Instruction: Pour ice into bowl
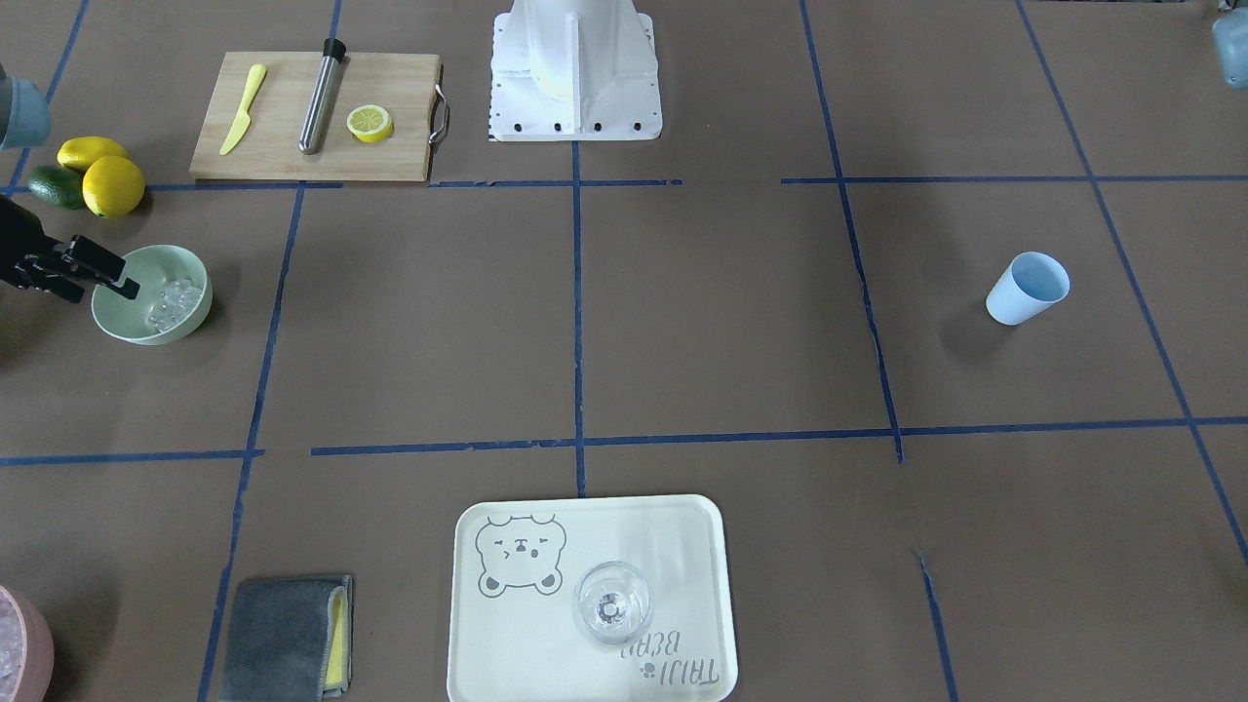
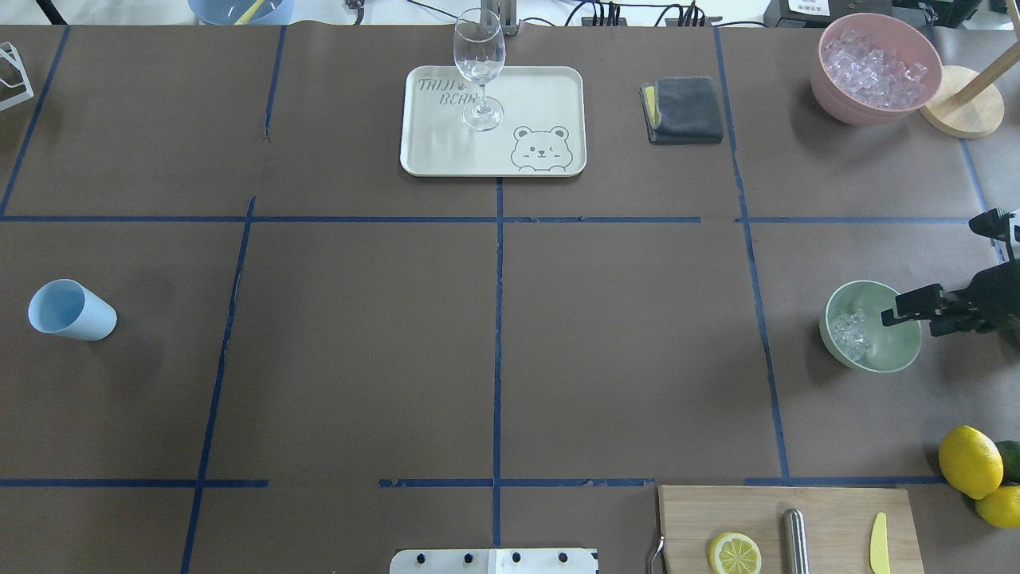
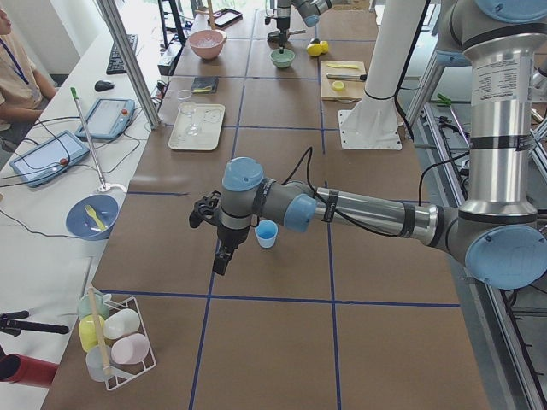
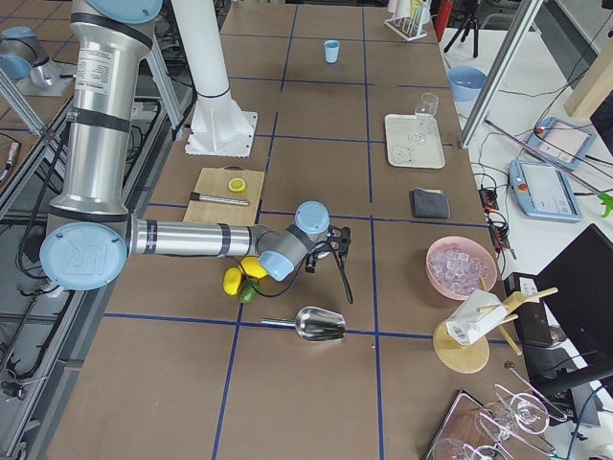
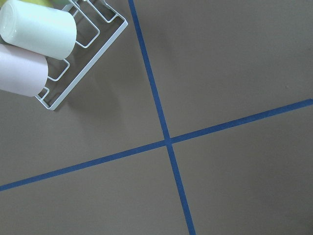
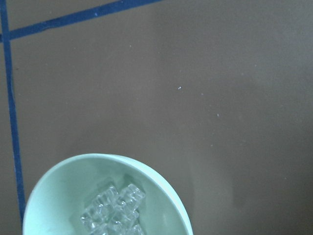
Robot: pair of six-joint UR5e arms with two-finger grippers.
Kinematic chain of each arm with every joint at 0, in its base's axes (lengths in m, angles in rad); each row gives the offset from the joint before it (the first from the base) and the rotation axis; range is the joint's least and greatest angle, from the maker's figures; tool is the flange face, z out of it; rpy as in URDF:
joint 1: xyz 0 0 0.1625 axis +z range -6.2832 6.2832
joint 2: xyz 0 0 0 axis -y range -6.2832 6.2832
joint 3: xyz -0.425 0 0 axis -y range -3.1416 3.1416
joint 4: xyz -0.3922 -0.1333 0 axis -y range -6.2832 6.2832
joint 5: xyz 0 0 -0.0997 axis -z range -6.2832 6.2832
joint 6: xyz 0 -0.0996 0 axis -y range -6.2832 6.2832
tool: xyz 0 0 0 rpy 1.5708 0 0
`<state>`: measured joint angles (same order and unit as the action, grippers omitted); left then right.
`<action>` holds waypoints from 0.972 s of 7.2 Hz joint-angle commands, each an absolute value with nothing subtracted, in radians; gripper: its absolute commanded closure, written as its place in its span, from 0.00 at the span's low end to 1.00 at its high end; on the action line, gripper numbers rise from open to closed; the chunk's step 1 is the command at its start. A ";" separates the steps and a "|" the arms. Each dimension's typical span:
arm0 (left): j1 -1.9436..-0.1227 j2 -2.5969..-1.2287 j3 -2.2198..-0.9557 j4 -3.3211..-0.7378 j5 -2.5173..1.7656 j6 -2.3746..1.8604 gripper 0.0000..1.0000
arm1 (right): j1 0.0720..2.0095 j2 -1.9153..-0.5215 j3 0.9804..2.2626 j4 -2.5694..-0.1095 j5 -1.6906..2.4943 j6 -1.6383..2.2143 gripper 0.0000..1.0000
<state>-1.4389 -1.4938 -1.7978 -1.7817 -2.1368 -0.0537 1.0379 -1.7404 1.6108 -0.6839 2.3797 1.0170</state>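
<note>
The pale mint-green bowl [image 1: 115, 324] stands on the table's right side and holds a small heap of clear ice [image 1: 175, 297]. It also shows in the overhead view [image 2: 886, 355] with the ice [image 2: 851, 333], and in the right wrist view [image 6: 58, 191]. My right gripper [image 2: 891, 316] hovers over the bowl's outer rim. Its fingers are well apart and hold nothing. My left gripper [image 3: 220, 256] shows only in the exterior left view, above the table beside the light blue cup [image 3: 267, 233]. It is wide open.
A pink bowl [image 2: 829, 96] of ice stands far right. A metal scoop [image 4: 321, 324] lies on the table. Also on the table are lemons [image 2: 968, 461], a cutting board [image 2: 829, 510], a grey cloth [image 2: 685, 110], and a tray [image 2: 430, 151] with a wine glass [image 2: 480, 64].
</note>
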 commanded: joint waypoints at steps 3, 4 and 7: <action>-1.456 -1.483 -1.801 -1.776 -2.190 -0.002 0.00 | 1.240 -1.720 1.614 -0.896 2.370 0.585 0.00; -1.459 -1.483 -1.790 -1.767 -2.192 0.096 0.00 | 1.308 -1.695 1.623 -1.057 2.349 0.389 0.00; -1.633 -1.550 -1.776 -1.475 -2.195 0.282 0.00 | 1.494 -1.573 1.653 -1.542 2.347 -0.039 0.00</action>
